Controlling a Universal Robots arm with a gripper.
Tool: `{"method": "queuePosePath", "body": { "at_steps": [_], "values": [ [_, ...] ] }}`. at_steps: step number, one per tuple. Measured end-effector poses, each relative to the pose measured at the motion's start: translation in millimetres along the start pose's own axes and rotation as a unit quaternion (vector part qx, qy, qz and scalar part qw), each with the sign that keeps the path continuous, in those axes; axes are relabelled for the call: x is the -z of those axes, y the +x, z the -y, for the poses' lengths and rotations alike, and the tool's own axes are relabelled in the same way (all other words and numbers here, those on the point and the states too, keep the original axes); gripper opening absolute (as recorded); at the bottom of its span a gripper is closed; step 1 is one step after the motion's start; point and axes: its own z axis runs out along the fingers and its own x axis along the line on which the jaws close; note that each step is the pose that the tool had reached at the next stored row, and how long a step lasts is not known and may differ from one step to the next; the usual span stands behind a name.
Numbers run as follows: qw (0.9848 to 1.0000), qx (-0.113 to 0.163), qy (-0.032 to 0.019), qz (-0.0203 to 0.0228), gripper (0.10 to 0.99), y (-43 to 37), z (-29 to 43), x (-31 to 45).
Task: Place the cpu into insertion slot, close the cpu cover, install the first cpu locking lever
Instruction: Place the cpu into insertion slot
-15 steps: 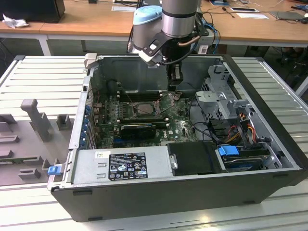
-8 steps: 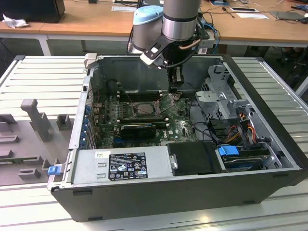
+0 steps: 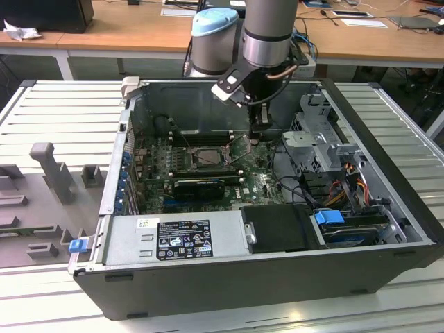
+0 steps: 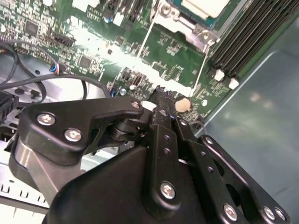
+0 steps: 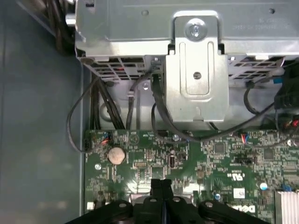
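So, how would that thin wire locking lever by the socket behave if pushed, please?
The locking lever looks like thin bare metal wire, so it is probably light and springy rather than rigid. Its smooth, shiny surface may let a pushing tip slide off.

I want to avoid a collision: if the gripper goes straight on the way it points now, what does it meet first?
Most likely the green circuit board, beside the insertion slot rather than in it. The gripper points down at the board; the remaining gap is unclear.
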Motion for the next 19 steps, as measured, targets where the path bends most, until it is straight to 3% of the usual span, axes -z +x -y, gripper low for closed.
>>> {"method": "queuePosePath", "body": {
  "at_steps": [5,8,10,13,19],
  "values": [
    [1.0,0.0,0.0032,-0.0001,0.106,0.1,-10.9,-5.3],
    [1.0,0.0,0.0055,0.0,0.106,0.0,-13.6,-10.7],
    [1.0,0.0,0.0092,0.0,0.106,-0.3,-13.6,-15.4],
    [0.9999,0.0,0.0132,0.0002,0.106,-0.9,-12.9,-16.6],
    [0.9999,0.0,0.0135,-0.0006,0.106,-1.5,-4.7,-15.8]
  ]
}}
